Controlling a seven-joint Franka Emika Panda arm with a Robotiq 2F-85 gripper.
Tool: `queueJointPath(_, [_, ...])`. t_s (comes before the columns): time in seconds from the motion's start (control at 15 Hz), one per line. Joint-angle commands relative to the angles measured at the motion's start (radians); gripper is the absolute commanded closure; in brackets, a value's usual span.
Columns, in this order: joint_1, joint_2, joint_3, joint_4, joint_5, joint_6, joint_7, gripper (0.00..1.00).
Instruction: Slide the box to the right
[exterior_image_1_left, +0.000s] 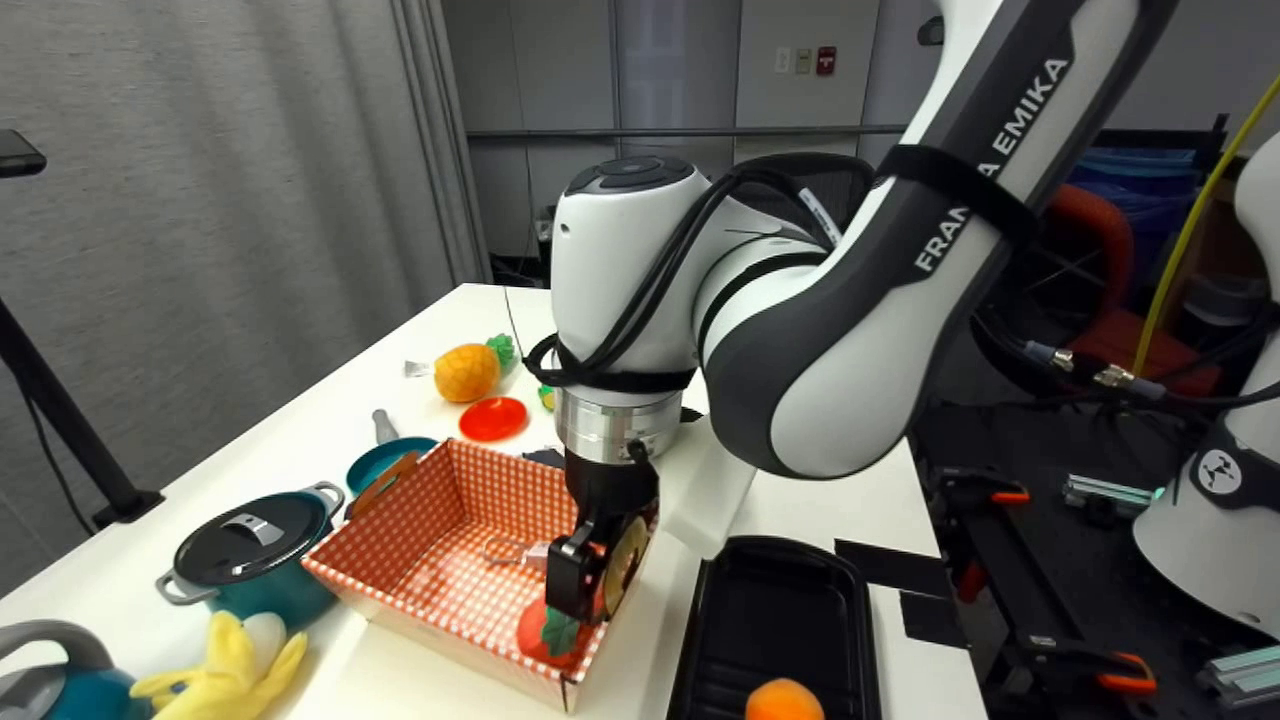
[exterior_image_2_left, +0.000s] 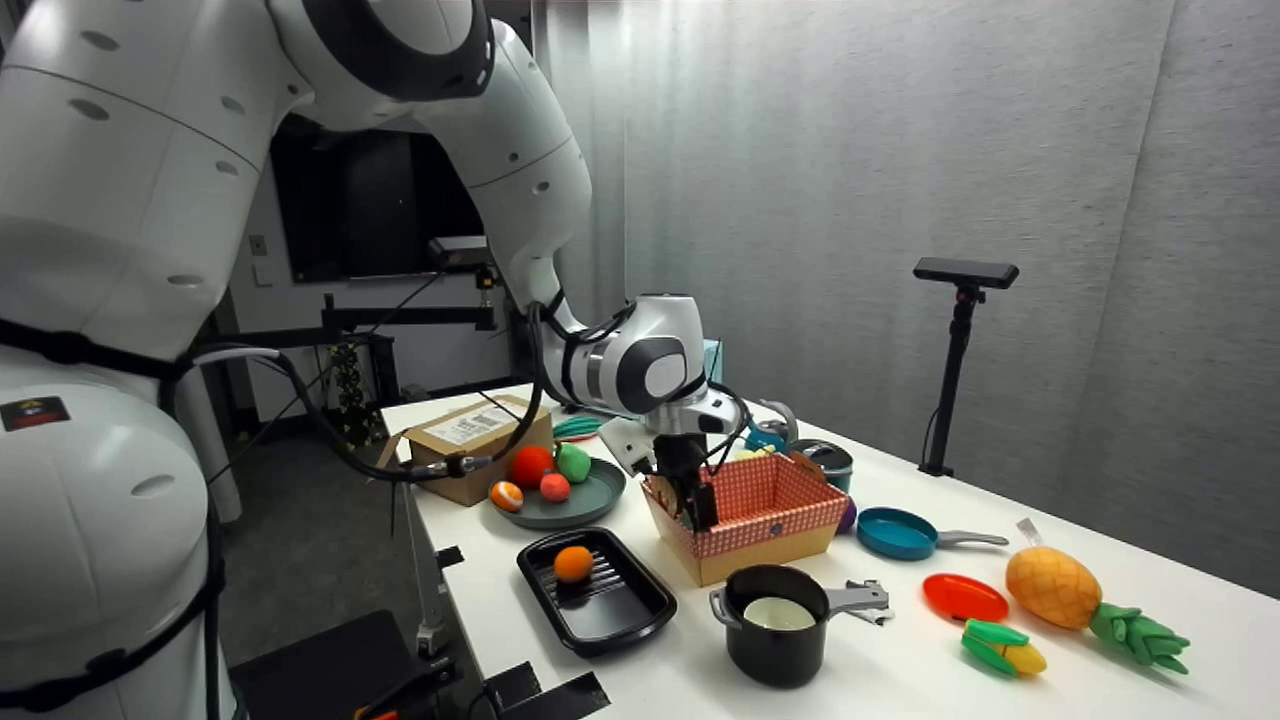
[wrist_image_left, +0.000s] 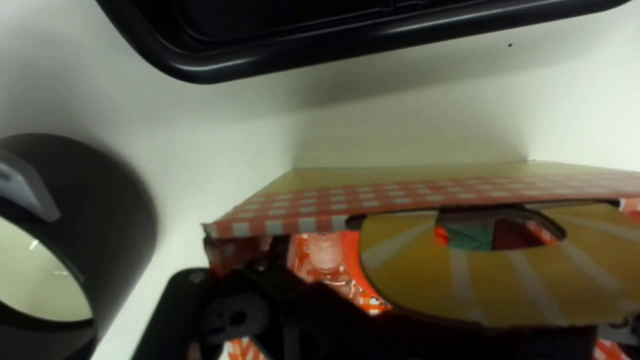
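The box (exterior_image_1_left: 430, 590) is a shallow red-and-white checkered box with tan lower sides, on the white table. It also shows in an exterior view (exterior_image_2_left: 780, 545) and in the wrist view (wrist_image_left: 300, 210). A red toy with green leaves (exterior_image_1_left: 550, 635) and a small pinkish clear thing (exterior_image_1_left: 535, 553) lie inside. My gripper (exterior_image_1_left: 575, 580) points down inside the box, close against the end wall with the tan handle flap (wrist_image_left: 480, 280). It also shows in an exterior view (exterior_image_2_left: 700, 505). Its fingers look spread apart along that wall, with nothing between them that I can make out. The fingertips are partly hidden.
A black tray (exterior_image_2_left: 640, 612) holding an orange (exterior_image_2_left: 573, 564) stands beside the gripper's end of the box. A black pot (exterior_image_2_left: 775, 645) stands close to another side. A teal lidded pot (exterior_image_1_left: 275, 590), a blue pan (exterior_image_2_left: 895, 535) and a yellow banana toy (exterior_image_1_left: 225, 670) are nearby.
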Motion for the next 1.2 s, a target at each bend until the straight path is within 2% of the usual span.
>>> queueJointPath(0.0, [0.019, -0.048, -0.056, -0.057, -0.046, -0.006, 0.074, 0.0])
queueJointPath(0.67, [0.016, -0.056, -0.109, -0.101, -0.074, -0.014, 0.138, 0.0])
queueJointPath(1.0, [0.037, -0.067, -0.161, -0.116, -0.157, -0.043, 0.252, 0.0])
queueJointPath(1.13, [0.026, -0.096, -0.156, -0.148, -0.164, -0.035, 0.278, 0.0])
